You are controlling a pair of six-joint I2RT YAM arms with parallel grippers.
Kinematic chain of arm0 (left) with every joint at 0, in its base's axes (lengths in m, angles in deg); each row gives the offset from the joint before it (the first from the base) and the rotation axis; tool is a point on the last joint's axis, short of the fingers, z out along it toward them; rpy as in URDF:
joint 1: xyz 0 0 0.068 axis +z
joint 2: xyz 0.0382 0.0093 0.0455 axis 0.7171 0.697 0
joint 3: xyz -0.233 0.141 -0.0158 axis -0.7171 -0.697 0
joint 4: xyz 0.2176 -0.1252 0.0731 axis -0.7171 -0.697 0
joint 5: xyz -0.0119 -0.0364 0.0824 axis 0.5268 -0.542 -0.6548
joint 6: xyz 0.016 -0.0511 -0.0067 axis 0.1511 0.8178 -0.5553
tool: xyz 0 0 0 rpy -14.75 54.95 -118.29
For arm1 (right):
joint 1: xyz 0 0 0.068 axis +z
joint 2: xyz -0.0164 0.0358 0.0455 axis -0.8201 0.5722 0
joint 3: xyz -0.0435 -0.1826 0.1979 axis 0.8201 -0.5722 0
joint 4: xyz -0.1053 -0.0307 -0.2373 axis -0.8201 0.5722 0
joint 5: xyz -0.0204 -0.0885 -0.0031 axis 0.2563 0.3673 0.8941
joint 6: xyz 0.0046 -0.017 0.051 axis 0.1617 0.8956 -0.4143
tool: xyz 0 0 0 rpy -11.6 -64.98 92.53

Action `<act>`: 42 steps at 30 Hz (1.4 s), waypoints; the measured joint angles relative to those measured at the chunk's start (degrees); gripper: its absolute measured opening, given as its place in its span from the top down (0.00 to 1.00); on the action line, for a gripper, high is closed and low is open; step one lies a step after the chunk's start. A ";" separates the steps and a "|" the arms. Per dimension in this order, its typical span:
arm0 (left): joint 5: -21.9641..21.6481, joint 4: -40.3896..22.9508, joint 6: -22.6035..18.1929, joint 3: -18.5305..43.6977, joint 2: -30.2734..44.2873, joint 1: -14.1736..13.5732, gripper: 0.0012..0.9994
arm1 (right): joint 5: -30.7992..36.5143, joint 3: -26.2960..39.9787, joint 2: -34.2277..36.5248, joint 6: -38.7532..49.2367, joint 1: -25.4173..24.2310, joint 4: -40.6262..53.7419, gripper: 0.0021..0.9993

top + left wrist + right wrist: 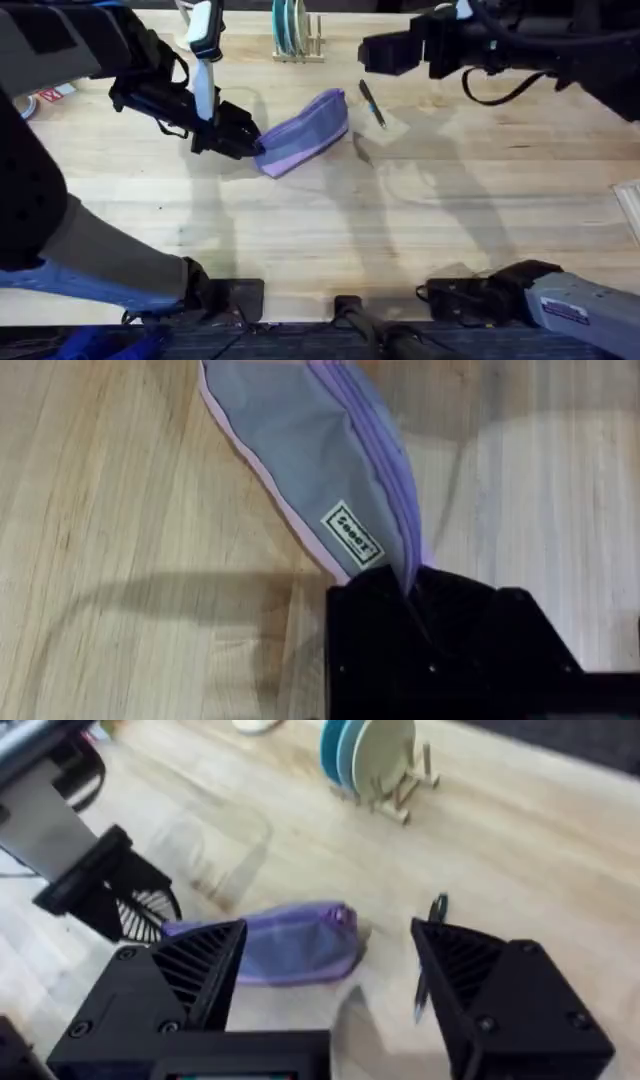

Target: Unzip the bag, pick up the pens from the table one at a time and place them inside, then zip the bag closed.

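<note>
Lavender bag (305,134) lies centre frame on the table (330,220); left gripper (250,145) is clamped on its end. Right gripper (330,980), spread wide and empty, hangs above a pen (372,103).

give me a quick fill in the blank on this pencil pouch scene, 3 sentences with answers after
1. The left gripper is shut on one end of the ____ bag.
2. The right gripper hangs above the table with its fingers ____.
3. The dark pen lies on the table between the bag and the ____ gripper.

Missing words: purple; open; right
</note>
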 joint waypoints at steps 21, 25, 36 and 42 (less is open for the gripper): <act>0.01 0.00 0.00 0.00 -0.01 0.00 0.96 | -6.93 -0.02 9.72 15.65 -4.56 7.04 0.00; -0.01 0.18 0.00 0.00 -0.01 0.00 0.96 | -18.43 0.00 14.39 19.05 -9.34 3.88 0.00; -0.08 0.85 0.00 0.00 -0.01 0.00 0.96 | -32.86 0.00 20.00 20.48 -15.18 -8.10 0.00; -0.08 0.83 0.00 0.00 -0.01 0.00 0.96 | -34.74 0.00 23.95 12.62 -15.10 -8.10 0.00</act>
